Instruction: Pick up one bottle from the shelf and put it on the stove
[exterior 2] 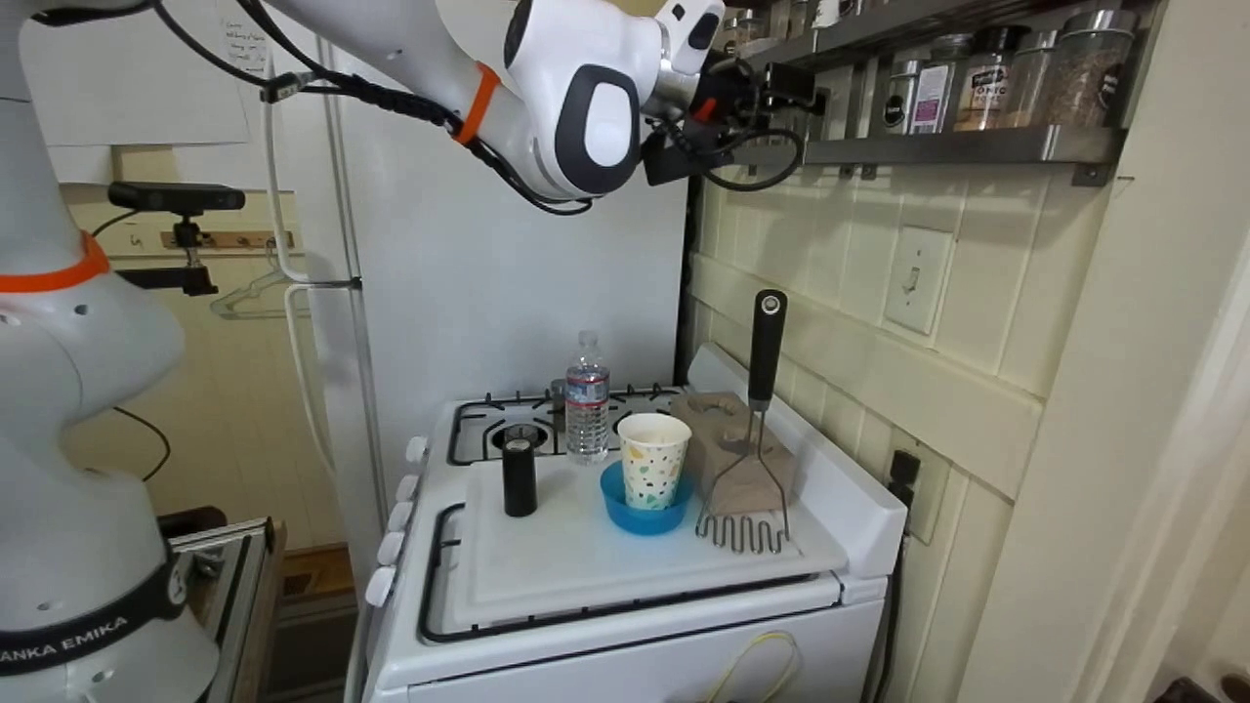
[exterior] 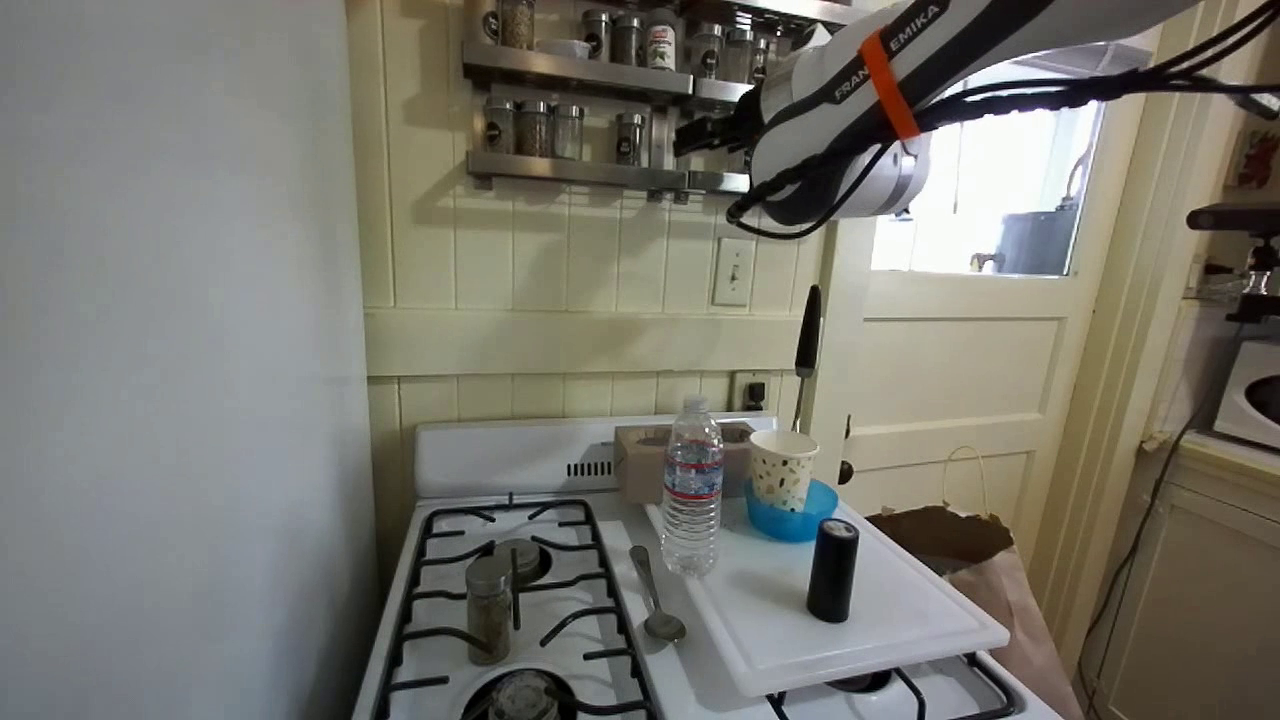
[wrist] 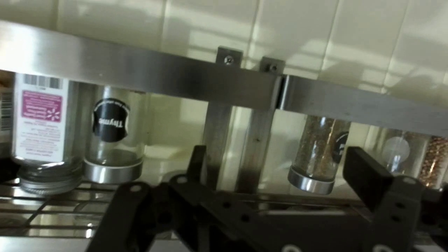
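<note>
Closest hangs the gripper [wrist: 276, 157], fingers [wrist: 369, 175] spread wide, holding nothing. Just past it, a jar [wrist: 318, 150], likely the pick, stands upright on the lower shelf [exterior: 575, 170], behind the rail [wrist: 371, 106]. Probably glass: light, slick, breakable. I'd squeeze its sides gently, between rail and lid [wrist: 310, 181].

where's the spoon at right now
In an exterior view, the spoon lies on the stove, just left of the water bottle, with a burner grate on its left and the white board on its right.

The window [exterior: 985, 180] glares white, soft shadows lie on the wall [exterior: 590, 250], the wrist view dimmer.
</note>
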`<action>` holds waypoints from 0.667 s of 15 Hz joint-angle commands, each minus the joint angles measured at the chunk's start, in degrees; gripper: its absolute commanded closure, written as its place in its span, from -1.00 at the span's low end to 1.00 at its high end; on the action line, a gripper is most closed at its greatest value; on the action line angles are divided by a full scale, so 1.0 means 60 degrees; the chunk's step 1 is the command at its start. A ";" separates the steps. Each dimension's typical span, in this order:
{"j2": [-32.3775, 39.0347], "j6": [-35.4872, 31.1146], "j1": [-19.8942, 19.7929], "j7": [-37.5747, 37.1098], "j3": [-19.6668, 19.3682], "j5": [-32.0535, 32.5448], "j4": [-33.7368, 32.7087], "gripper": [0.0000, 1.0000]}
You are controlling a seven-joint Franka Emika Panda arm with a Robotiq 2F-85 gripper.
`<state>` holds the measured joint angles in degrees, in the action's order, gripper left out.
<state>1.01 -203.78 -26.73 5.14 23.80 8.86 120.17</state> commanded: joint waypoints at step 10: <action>0.1217 -0.0262 0.0460 0.0918 0.0233 0.0040 -0.0853 -1.00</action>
<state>4.93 -203.80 -25.08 9.67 24.53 9.06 117.44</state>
